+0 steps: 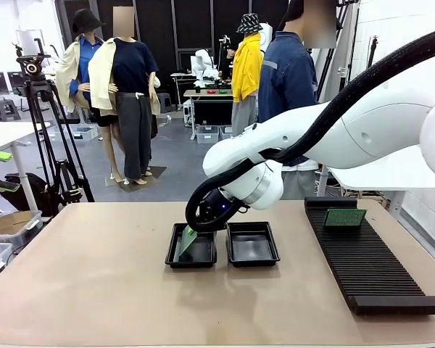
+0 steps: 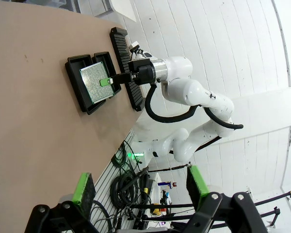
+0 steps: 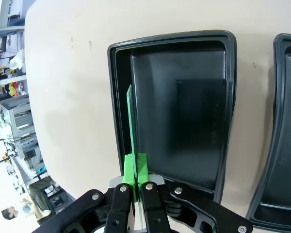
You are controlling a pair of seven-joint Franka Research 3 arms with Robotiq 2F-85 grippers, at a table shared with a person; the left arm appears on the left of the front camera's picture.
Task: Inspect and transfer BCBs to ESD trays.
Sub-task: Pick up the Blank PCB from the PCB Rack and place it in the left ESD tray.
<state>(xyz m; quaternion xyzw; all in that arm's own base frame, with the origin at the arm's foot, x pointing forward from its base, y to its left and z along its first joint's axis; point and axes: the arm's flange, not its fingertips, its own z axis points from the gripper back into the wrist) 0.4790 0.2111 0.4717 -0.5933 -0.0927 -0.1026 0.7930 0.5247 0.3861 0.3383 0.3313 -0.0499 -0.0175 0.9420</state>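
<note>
Placing step: right end effector (image 3: 135, 162) clamped on thin green speckled circuit board (image 3: 130, 121), edge-up over glossy black plastic tray (image 3: 184, 121). Left end effector (image 2: 138, 184) wide, empty. Next: lay flat inside tray, release.

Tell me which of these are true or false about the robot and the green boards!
1. The right gripper holds a green board. True.
2. That board lies flat. False: it's tilted up on edge at the left tray.
3. The other tray has a board inside. False: it's empty.
4. A second green board sits on the ribbed rack. True.
5. The left gripper is shut. False: it's open, holding nothing.
</note>
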